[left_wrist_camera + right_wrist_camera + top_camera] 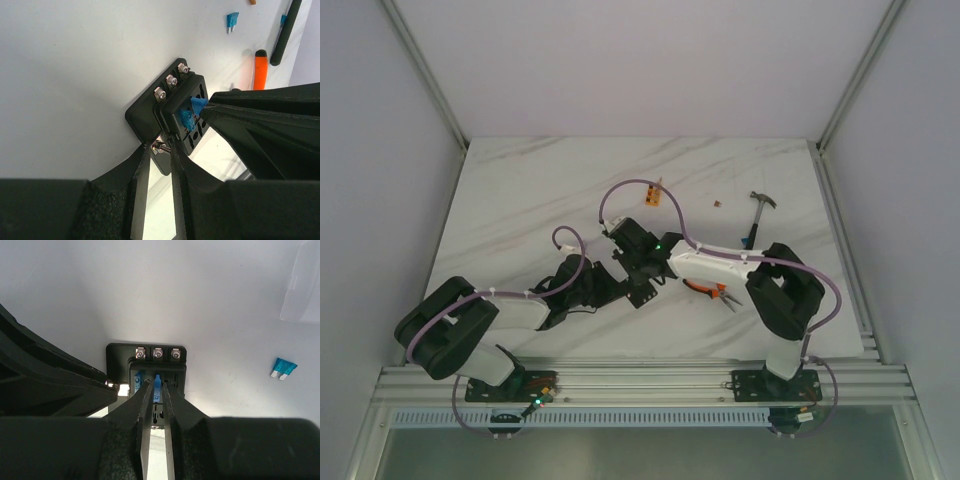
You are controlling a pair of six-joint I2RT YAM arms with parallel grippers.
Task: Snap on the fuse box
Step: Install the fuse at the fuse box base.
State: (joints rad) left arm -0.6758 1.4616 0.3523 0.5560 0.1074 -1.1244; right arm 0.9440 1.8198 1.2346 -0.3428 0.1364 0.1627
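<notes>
- Fuse box (120,357) sits near the middle of the tabletop (520,220), a little toward the near edge, between both grippers; I cannot tell whether its base lies flat
- Left gripper (159,148): fingers clamped on one edge of the box's base plate, beside a terminal screw
- Right gripper (156,386): fingers drawn in against both sides of a blue fuse (199,105), which stands over a slot in the top face, next to a seated fuse (138,382)
- Risk 1: from the left wrist view the held fuse does not look square to its slot. If I press down like that, I expect the blades to miss the contacts or bend, or the fuse to twist out of the pinch
- Risk 2: the left hold is on a thin edge only. An off-centre push could lever the box about that edge, so it tips or slides free
- Risk 3: the two grippers work very near each other; a sideways correction could knock them together and shift the box
- Risk 4: the pinch is on the fuse's small head; if it slips on meeting resistance, the fuse could end up half seated
- Loose fuse (283,368) and pliers (712,290) lie to the right of the box; no concern from them
</notes>
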